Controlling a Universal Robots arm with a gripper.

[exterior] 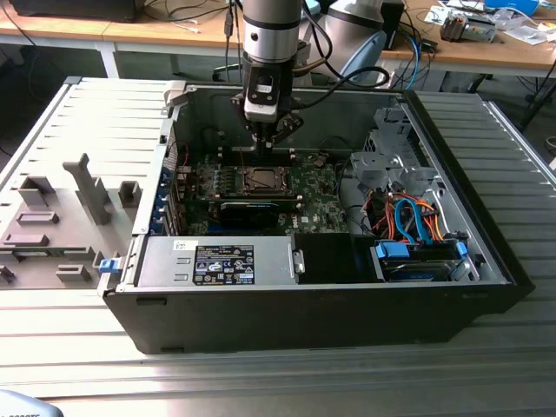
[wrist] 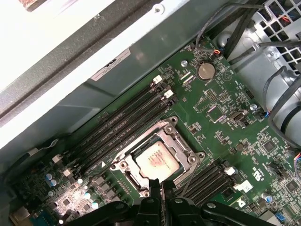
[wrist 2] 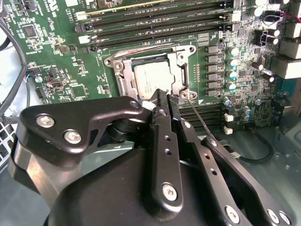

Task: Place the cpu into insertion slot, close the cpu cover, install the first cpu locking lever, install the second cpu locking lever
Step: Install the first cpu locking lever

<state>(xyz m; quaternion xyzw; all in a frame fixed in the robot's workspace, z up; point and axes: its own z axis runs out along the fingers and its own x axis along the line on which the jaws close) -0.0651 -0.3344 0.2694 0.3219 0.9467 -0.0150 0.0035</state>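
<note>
Wooden desks [exterior: 156,30] cross the background behind a ribbed grey counter [exterior: 512,139] that carries an open black computer case [exterior: 304,321]. At 9 o'clock from the case in the exterior view lies a grey fixture tray [exterior: 52,217]. The arm [exterior: 269,35] drops in from 12 o'clock, and its end effector [exterior: 265,143] hangs over the green motherboard [exterior: 317,195], with the socket just past it toward 6 o'clock.

In both wrist views the end effector [wrist 2: 168,96] [wrist: 161,183] is clenched, its fingers [wrist: 153,190] drawn together with only a sliver between them. The tips sit at the edge of the insertion slot [wrist 2: 117,70] [wrist: 124,165], and whether they touch it cannot be told.

The cpu [wrist 2: 153,77] [wrist: 155,160] lies seated in the slot. The cpu cover [wrist 2: 181,70] [wrist: 186,148] is folded down flat around it. A thin locking lever [wrist 2: 200,120] runs just beside the fingers; no grip on it can be made out.
</note>
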